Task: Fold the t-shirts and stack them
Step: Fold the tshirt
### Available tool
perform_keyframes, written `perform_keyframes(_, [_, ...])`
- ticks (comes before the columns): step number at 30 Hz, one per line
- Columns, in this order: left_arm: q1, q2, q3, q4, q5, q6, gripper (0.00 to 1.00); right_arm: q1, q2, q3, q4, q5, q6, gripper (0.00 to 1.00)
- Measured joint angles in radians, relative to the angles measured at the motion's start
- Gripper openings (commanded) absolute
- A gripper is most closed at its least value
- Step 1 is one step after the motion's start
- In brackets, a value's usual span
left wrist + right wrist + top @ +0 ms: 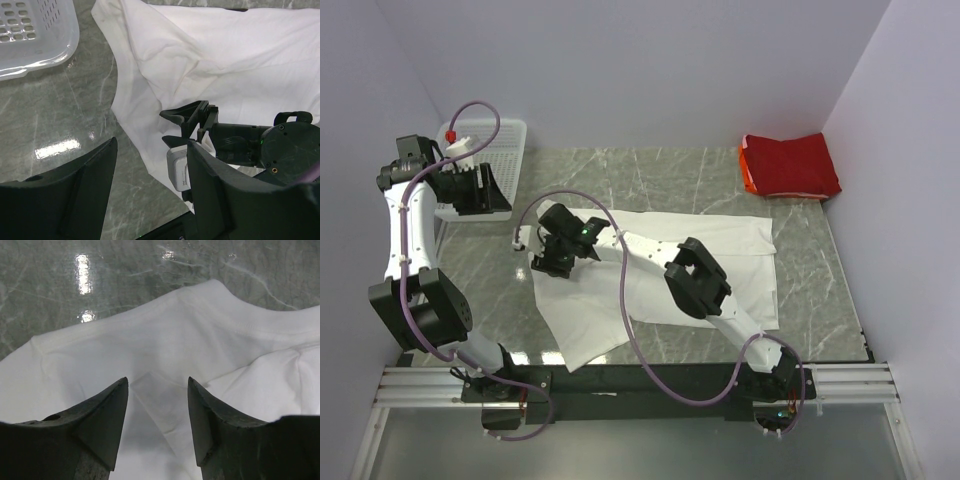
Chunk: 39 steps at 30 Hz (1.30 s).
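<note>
The white t-shirt [705, 255] lies spread and partly rumpled on the middle of the marble table; it also shows in the left wrist view [225, 55] and the right wrist view [150, 340]. The red t-shirt [790, 165] lies folded at the back right corner. My right gripper [550, 252] reaches left across the white shirt and hovers open, holding nothing, just over its left part [157, 382]; its black fingers show in the left wrist view [186, 117]. My left gripper [485, 190] is raised at the left by the basket, open and empty [152, 150].
A white plastic mesh basket [510, 135] stands at the back left, and its corner shows in the left wrist view [35, 40]. White walls close the back and sides. The right arm's purple cable [620, 290] loops over the white shirt.
</note>
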Motion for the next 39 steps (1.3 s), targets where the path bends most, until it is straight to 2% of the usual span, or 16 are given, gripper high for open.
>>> perform_keyframes(9, [0.000, 0.000, 0.000, 0.000, 0.004, 0.000, 0.63, 0.000, 0.016, 0.018, -0.015, 0.006, -0.003, 0.56])
perform_keyframes(12, [0.000, 0.000, 0.000, 0.000, 0.006, 0.000, 0.63, 0.000, 0.022, 0.018, -0.029, 0.006, -0.011, 0.42])
perform_keyframes(13, [0.000, 0.000, 0.000, 0.000, 0.006, 0.000, 0.63, 0.000, 0.023, 0.018, -0.036, 0.006, -0.013, 0.34])
perform_keyframes(15, [0.000, 0.000, 0.000, 0.000, 0.007, 0.000, 0.63, 0.000, 0.024, 0.018, -0.046, 0.006, -0.017, 0.25])
perform_keyframes(19, [0.000, 0.000, 0.000, 0.000, 0.008, 0.000, 0.63, 0.000, 0.024, 0.018, -0.051, -0.005, -0.024, 0.00])
perform_keyframes(27, [0.000, 0.000, -0.002, 0.007, 0.015, 0.000, 0.63, 0.000, 0.004, -0.001, -0.051, -0.062, -0.026, 0.00])
perform_keyframes(28, [0.000, 0.000, -0.004, 0.009, 0.015, 0.000, 0.63, 0.000, -0.003, -0.005, -0.051, -0.066, -0.025, 0.09])
perform_keyframes(29, [0.000, 0.000, -0.008, 0.012, 0.016, 0.000, 0.63, 0.000, -0.007, -0.005, -0.051, -0.068, -0.020, 0.24])
perform_keyframes(30, [0.001, 0.000, -0.010, 0.013, 0.016, 0.000, 0.63, 0.000, -0.011, -0.005, -0.051, -0.068, -0.013, 0.53])
perform_keyframes(31, [0.001, 0.000, -0.012, 0.013, 0.016, 0.000, 0.63, 0.000, -0.013, -0.003, -0.052, -0.064, -0.003, 0.64])
perform_keyframes(32, [0.002, 0.000, -0.015, 0.015, 0.017, 0.000, 0.63, 0.000, -0.013, 0.003, -0.053, -0.060, -0.002, 0.70])
perform_keyframes(39, [0.006, 0.000, -0.019, 0.014, 0.019, 0.005, 0.63, 0.000, -0.009, 0.050, -0.063, -0.035, 0.003, 0.73])
